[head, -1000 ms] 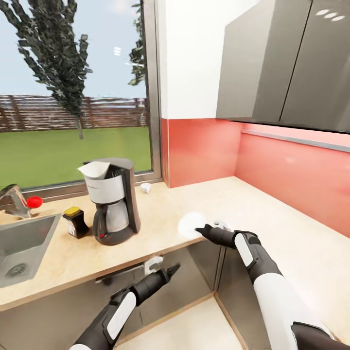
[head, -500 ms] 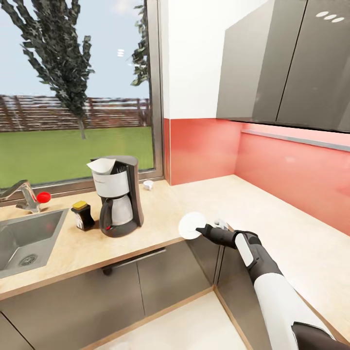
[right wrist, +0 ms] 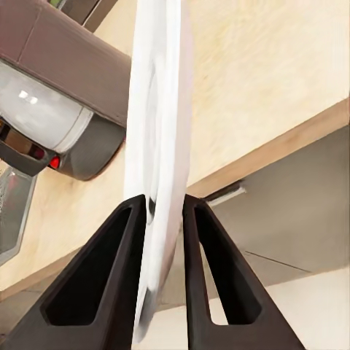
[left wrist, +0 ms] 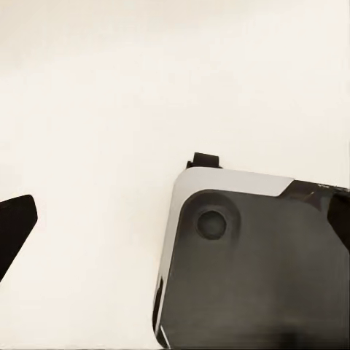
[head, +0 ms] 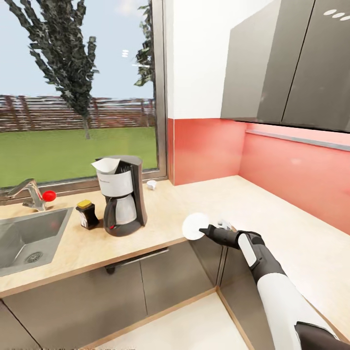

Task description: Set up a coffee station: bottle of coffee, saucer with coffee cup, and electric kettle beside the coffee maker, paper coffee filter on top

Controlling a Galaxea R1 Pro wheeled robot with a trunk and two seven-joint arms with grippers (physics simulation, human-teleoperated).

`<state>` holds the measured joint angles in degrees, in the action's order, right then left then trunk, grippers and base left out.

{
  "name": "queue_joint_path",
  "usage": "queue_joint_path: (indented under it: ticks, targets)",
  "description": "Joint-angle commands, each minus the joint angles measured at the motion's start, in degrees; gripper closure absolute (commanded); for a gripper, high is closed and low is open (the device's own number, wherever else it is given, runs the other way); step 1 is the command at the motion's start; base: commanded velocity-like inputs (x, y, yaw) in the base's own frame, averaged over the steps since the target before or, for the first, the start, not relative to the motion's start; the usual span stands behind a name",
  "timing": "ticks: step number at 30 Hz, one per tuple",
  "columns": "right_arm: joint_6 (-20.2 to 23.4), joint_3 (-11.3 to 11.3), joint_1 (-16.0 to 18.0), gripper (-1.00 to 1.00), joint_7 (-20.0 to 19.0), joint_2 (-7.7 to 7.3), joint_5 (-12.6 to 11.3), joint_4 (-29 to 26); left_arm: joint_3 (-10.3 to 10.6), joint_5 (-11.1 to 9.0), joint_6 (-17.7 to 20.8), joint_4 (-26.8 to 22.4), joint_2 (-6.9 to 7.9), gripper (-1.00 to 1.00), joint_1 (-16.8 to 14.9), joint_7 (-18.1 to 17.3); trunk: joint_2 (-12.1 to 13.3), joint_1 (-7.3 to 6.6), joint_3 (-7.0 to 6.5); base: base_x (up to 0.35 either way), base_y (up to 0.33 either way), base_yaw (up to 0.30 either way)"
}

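Observation:
The black coffee maker (head: pixel 121 197) stands on the beige kitchen countertop (head: pixel 233 199) by the window, with the white paper coffee filter (head: pixel 108 165) in its top. The yellow-capped bottle of coffee (head: pixel 87 214) stands just left of it. The tiny white coffee cup (head: pixel 151 184) sits behind it at the window sill. My right gripper (head: pixel 206 231) is shut on the white saucer (head: pixel 195 226), held on edge above the counter's front edge, right of the coffee maker. The right wrist view has the saucer (right wrist: pixel 157 146) edge-on between the fingers (right wrist: pixel 109 255), the coffee maker (right wrist: pixel 51 109) beyond. My left gripper (left wrist: pixel 175 226) hangs open over pale floor.
A steel sink (head: pixel 29 238) and a faucet with a red knob (head: pixel 48 195) lie left of the bottle. Grey wall cabinets (head: pixel 287 63) hang over the counter's right leg, against a red backsplash (head: pixel 291 170). A dark grey box-like body (left wrist: pixel 255 270) lies below the left gripper.
The left arm has dropped out of the head view. The head view has shifted slightly. The right gripper still holds the saucer at about the same spot over the counter edge.

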<state>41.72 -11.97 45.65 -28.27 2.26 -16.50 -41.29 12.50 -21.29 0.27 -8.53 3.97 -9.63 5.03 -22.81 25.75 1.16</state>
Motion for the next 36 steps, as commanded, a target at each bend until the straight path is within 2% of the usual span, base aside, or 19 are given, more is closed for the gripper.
queue_joint_path:
  ticks: [1, 4, 9, 11, 16, 20, 26, 36]
  targets:
    - [0.5, -0.3, 0.0, 1.00, -0.2, -0.04, -0.2, 0.0, 0.5, -0.3, 0.1, 0.4, 0.00, -1.00, 0.0, 0.3, -0.1, 0.04, 0.12, 0.084, 0.000, 0.258]
    - [0.5, -0.4, 0.0, 1.00, -0.3, -0.12, -0.3, -0.1, 0.5, 0.5, 0.1, 1.3, -0.06, -1.00, 0.0, 0.7, -0.1, 0.04, 0.12, 0.164, 0.000, 0.268]
    - [0.6, -0.2, 0.0, 1.00, -0.4, -0.14, -0.3, -0.1, 0.3, 0.9, 0.1, 1.9, -0.41, -1.00, 0.0, 5.7, -0.1, 0.04, 0.12, 0.296, 0.000, 0.275]
    - [0.6, -0.2, 0.0, 1.00, -0.4, -0.15, -0.3, 0.0, 0.3, 1.0, 0.1, 1.9, -0.44, -1.00, 0.0, 6.5, -0.1, 0.04, 0.12, 0.332, 0.000, 0.276]
    - [0.5, -0.2, 0.0, 1.00, -0.4, -0.10, -0.2, 0.3, 0.2, 1.0, 0.1, 2.0, -0.46, -1.00, 0.1, 7.0, -0.1, 0.04, 0.12, 0.310, 0.000, 0.201]
    - [0.4, -0.2, 0.0, 1.00, -0.3, -0.09, 0.0, 1.3, 0.2, 1.0, 0.2, 2.0, -0.46, -1.00, 0.3, 7.1, -0.1, 0.04, 0.12, 0.082, 0.000, 0.020]
    - [0.4, -0.2, 0.0, 1.00, -0.5, 0.22, -0.2, 9.5, 0.2, 1.0, 0.2, 2.0, -0.38, -1.00, 0.3, 7.1, -0.1, 0.04, 0.12, 0.007, 0.000, 0.002]
    - [0.4, -0.1, 0.0, 1.00, -0.6, 0.48, -0.2, 13.2, 0.2, 0.9, 0.3, 2.0, -0.20, -1.00, 0.3, 7.1, -0.1, 0.04, 0.12, 0.057, 0.181, 0.000]
